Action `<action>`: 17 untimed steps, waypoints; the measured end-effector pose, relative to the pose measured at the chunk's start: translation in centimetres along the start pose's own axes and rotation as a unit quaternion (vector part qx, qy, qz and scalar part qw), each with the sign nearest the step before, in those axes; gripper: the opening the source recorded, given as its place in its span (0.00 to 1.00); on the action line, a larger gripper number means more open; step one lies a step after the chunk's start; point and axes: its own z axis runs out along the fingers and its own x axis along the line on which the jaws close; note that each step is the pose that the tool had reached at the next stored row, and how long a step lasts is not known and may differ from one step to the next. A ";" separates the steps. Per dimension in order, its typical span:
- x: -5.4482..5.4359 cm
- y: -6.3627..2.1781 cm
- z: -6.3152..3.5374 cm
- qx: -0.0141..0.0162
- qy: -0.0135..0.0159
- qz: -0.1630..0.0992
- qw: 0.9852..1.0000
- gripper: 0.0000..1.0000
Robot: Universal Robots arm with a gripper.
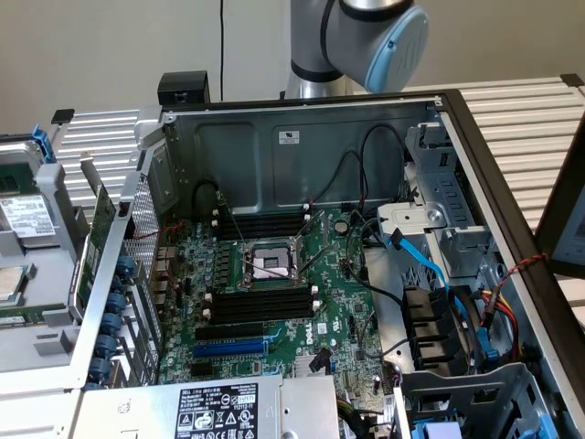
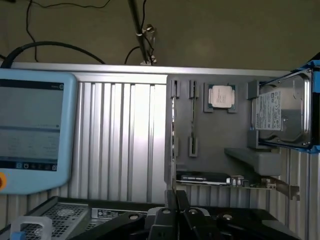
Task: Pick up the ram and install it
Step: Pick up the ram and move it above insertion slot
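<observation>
My gripper (image 2: 178, 196) hangs over the parts tray. My jaws are closed, but I can't tell whether anything is in them. My arm (image 1: 366, 37) is up at the far side, behind the case.

Past the case rim is the grey parts tray (image 2: 220, 135), which sits on the exterior view's left (image 1: 37, 352), close below me. The ram (image 2: 173, 122) looks to be the thin stick, out of the tray's clips. Along from them are a second clip pair (image 2: 192, 117), the processor chip (image 2: 221, 96) and the hard drive (image 2: 282, 110). A card (image 2: 205, 178) with a metal bracket lies on the tray side nearest the case.

My read on the step in hand is lifting the ram away from the tray. To do it well:
- Have my grip on the stick's middle.
- Keep the jaws across its thin faces, square to its length.
- Stay clear of the clips and the card.
- Lift straight so it doesn't bind.

The black slots (image 1: 260, 306) near the socket (image 1: 265, 263) on the board (image 1: 320, 274) hold no stick yet.
</observation>
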 end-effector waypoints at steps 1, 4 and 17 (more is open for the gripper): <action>0.1 -0.37 -0.46 0.000 0.000 0.000 1.000 0.12; 0.3 -1.49 -1.71 -0.002 0.000 0.000 1.000 0.12; 1.0 -6.81 -5.11 -0.007 0.000 0.000 1.000 0.12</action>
